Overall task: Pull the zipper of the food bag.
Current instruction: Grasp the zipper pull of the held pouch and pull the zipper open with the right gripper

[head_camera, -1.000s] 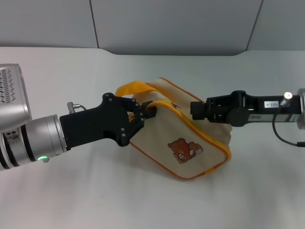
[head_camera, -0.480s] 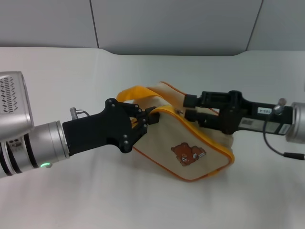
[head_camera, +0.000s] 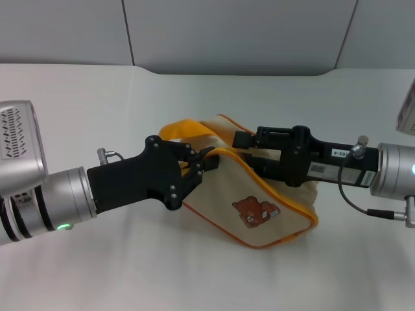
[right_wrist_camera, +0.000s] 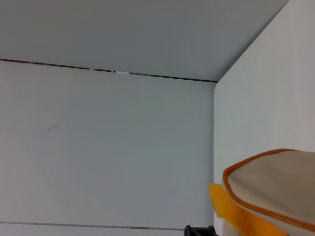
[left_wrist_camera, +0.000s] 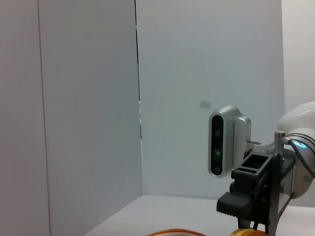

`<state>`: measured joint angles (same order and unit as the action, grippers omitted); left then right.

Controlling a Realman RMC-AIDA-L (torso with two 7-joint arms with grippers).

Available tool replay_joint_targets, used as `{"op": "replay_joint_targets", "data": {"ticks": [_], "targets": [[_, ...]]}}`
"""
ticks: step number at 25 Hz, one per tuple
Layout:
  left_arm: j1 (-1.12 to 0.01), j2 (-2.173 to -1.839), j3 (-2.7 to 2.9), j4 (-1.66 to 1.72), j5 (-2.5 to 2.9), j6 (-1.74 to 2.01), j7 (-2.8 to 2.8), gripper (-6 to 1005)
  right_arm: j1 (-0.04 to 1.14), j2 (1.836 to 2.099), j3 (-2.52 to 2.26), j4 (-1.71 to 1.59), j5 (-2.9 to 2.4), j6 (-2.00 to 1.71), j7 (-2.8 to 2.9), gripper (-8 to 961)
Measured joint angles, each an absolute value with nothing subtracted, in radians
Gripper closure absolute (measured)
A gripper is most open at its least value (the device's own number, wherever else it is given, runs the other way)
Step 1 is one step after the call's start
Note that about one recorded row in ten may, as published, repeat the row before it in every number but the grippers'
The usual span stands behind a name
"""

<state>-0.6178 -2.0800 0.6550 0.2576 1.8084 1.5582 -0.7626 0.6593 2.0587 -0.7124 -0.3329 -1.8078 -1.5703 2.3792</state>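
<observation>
The beige food bag [head_camera: 272,194] with a brown bear picture [head_camera: 254,208] lies tilted on the white table. Its yellow zipper band [head_camera: 285,194] curves around the top edge; the metal pull tab is hidden. My left gripper [head_camera: 206,162] is shut on the bag's left corner, under the yellow strap handle [head_camera: 181,129]. My right gripper [head_camera: 245,148] reaches in from the right, its fingers apart above and below the zipper band near the middle of the bag's top edge. The right wrist view shows the bag's top [right_wrist_camera: 280,182].
The white table [head_camera: 97,97] runs back to a grey wall [head_camera: 227,32]. The left wrist view shows the right arm's wrist camera [left_wrist_camera: 227,141] above its black gripper body [left_wrist_camera: 251,199], against grey wall panels.
My right gripper has moved left along the bag's top toward the left corner and now covers the pull tab. The bag and my left gripper have shifted slightly right and down.
</observation>
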Motion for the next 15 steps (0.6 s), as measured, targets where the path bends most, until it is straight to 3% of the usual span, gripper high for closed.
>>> {"op": "replay_joint_targets", "data": {"ticks": [15], "targets": [[-0.611, -2.08, 0.655, 0.258, 1.799, 1.558, -0.762, 947, 0.673, 2.06, -0.714, -0.333, -1.792, -1.586, 2.376, 481]]}}
